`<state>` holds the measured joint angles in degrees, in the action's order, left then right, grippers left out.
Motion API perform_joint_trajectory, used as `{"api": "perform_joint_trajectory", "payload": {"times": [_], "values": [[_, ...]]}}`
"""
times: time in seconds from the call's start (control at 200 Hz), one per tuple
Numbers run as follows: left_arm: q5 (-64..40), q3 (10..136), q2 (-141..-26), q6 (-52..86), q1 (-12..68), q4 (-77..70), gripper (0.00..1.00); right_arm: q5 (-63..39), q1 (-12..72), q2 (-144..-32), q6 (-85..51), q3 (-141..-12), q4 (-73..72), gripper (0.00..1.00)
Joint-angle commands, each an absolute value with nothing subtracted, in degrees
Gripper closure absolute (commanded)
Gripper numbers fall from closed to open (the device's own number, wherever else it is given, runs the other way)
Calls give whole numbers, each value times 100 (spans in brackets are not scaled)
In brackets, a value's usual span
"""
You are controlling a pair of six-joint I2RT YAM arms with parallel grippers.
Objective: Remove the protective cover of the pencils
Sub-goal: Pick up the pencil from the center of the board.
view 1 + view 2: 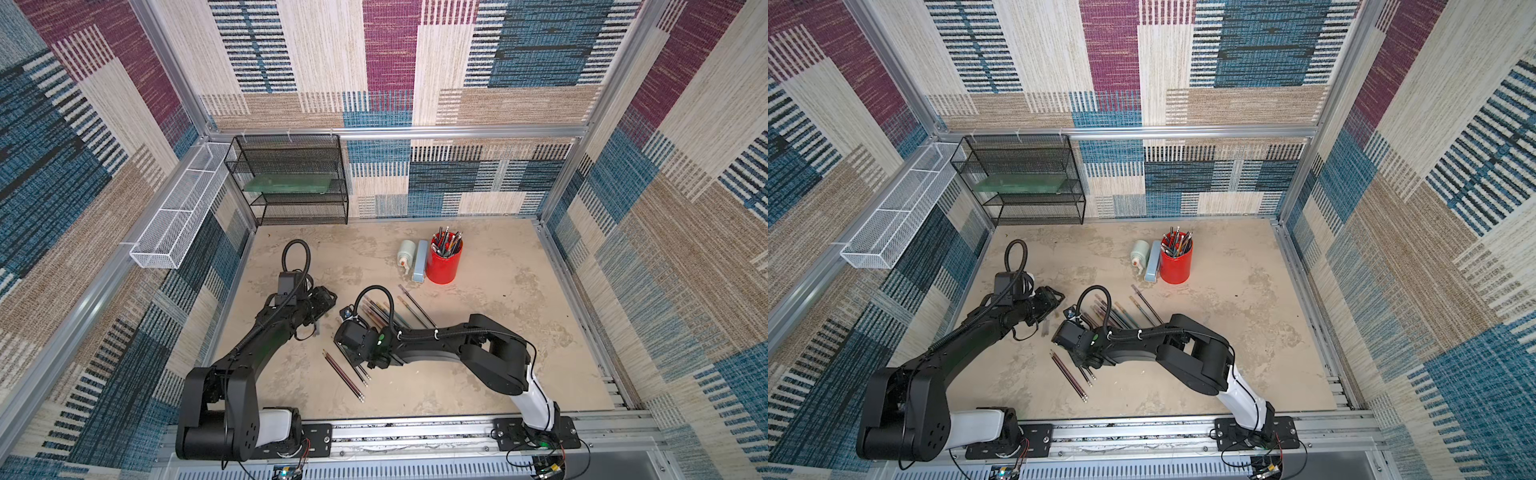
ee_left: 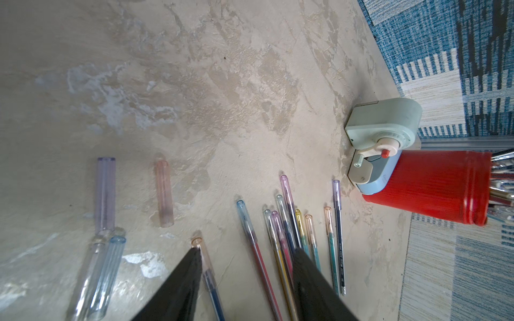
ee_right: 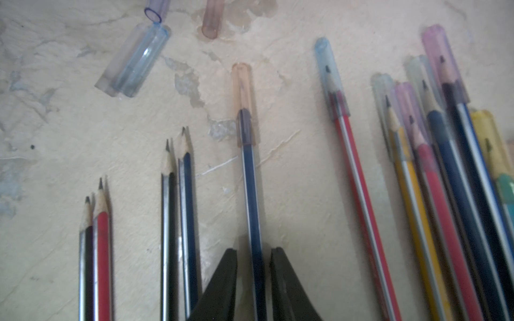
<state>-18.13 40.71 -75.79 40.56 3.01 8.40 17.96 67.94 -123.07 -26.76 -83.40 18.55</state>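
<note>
1. Right gripper (image 3: 253, 250): jaws straddle the dark blue pencil (image 3: 251, 194) low on its shaft. A thin gap seems to show on each side, though the view is blurred. Noted as parted, no grip.
2. That pencil lies flat on the table (image 1: 498, 332), with the orange cap (image 3: 242, 83) on its tip.
3. Left gripper (image 2: 247, 250): jaws wide apart, holding nothing, one fingertip at the orange cap's end.
4. Capped pencils (image 2: 281, 236) fan out beside it, toward the red cup (image 1: 444, 266). Four bare pencils (image 3: 169, 222) lie on the other side, and loose caps (image 2: 105, 194) lie apart.

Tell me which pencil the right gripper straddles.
The dark blue pencil with the orange cap: it alone runs between the fingers of the right gripper, bare pencils beside it.
</note>
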Motion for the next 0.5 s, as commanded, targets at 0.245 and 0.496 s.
{"api": "perform_joint_trajectory", "payload": {"times": [0.245,0.496], "values": [[-1687,4018,-7439,4050,291,810,44,1063,6535,-12601,-2651,-8357,2049,86],[-2009,3778,-7367,4204,252,345,41,952,6492,-12560,-2681,-8356,1808,93]]}}
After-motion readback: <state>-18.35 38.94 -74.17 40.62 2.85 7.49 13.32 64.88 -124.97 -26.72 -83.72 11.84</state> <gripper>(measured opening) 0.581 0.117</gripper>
